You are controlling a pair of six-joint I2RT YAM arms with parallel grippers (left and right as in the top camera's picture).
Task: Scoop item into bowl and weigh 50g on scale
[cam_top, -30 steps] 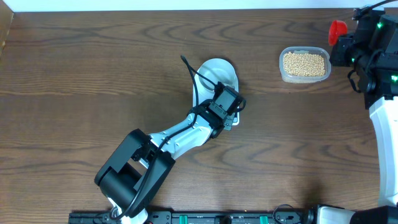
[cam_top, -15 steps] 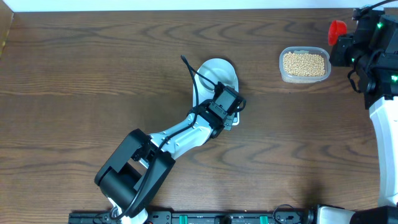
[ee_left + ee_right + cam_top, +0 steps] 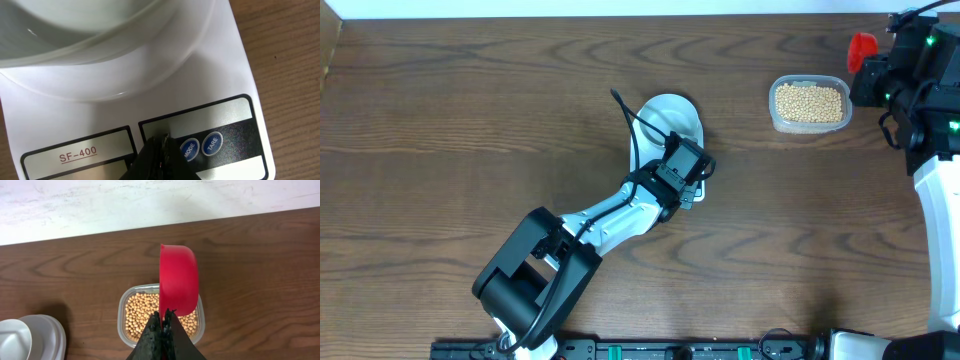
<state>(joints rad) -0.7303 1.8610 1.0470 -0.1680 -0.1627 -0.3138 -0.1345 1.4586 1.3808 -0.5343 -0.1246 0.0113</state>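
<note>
While the left tool (image 3: 162, 144) sits at the front panel of the scale (image 3: 220, 70) with its fingers clenched together on nothing, we take the scale as the reference for all positions. The bowl (image 3: 75, 30) stands on the scale's platform, behind the panel. The right tool (image 3: 162, 322) is clamped on the near end of a red scoop (image 3: 177, 280). The beans (image 3: 137, 312) lie in a clear tub (image 3: 121, 330) well apart from the scale, on the right tool's side of it, and the scoop hangs above that tub. No beans show in the part of the bowl that we can see from overhead.

Legible markings on the scale:
- "SF-400", underlined, on the label (image 3: 77, 155) at the front left.
- "MODE" and "TARE" on the MODE button (image 3: 189, 148) and the TARE button (image 3: 212, 144), both round and blue.
- We cannot read any display value.

Hazards we judge from this state:
1. The left fingertips are just beside the MODE button. A slip onto it would change units instead of zeroing, and 50 g would be misjudged.
2. Any pressure from the left tool on the scale would falsify the reading.
3. The left arm (image 3: 610, 215) overhangs part of the bowl. The scoop may strike it during transfer and scatter beans across the counter (image 3: 470, 120).
4. A full scoop tipped quickly may overshoot 50 g.
</note>
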